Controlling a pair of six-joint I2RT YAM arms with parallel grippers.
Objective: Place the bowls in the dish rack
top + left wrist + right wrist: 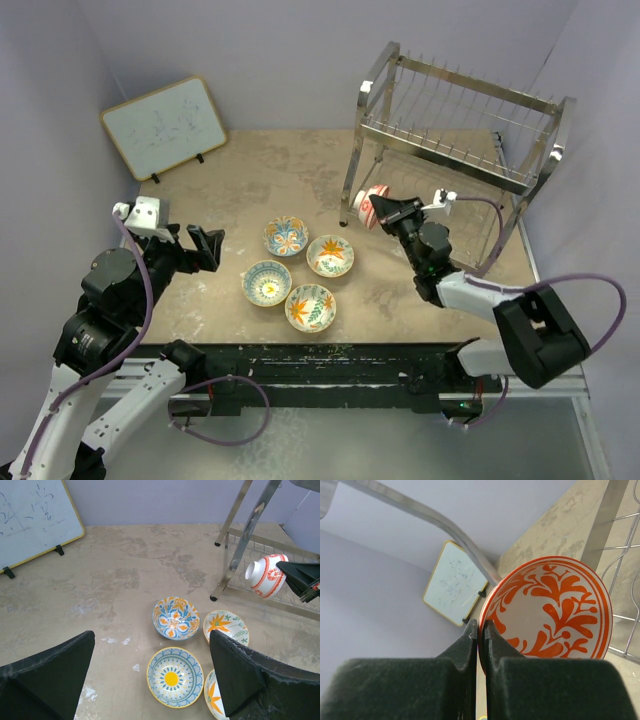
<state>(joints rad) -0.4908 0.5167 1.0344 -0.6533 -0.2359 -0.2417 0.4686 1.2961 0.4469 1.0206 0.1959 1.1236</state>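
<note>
The right gripper point(386, 208) is shut tight on the rim of the red bowl point(371, 206). Its two black fingers point(465, 647) are pressed almost together, with only the thin edge of the bowl between them. The red bowl is held on edge, its orange-red leaf pattern facing the wrist. It sits at the left end of the rack point(455, 120), just inside the front left leg and low over the bottom tier's wires. Whether it touches the wires I cannot tell.

The left gripper point(193, 244) hangs wide open and holds nothing, off to the left of the other bowls.

There are five bowls in all. One is the red bowl in the gripper; four lie open side up in a close cluster mid-table point(280, 170): a blue and orange one point(286, 236), an orange flower one point(330, 255), a blue-rimmed one with a yellow centre point(267, 283), and a green and orange one point(311, 307). There is one rack, at the far right. One whiteboard point(165, 125) leans at the far left.
</note>
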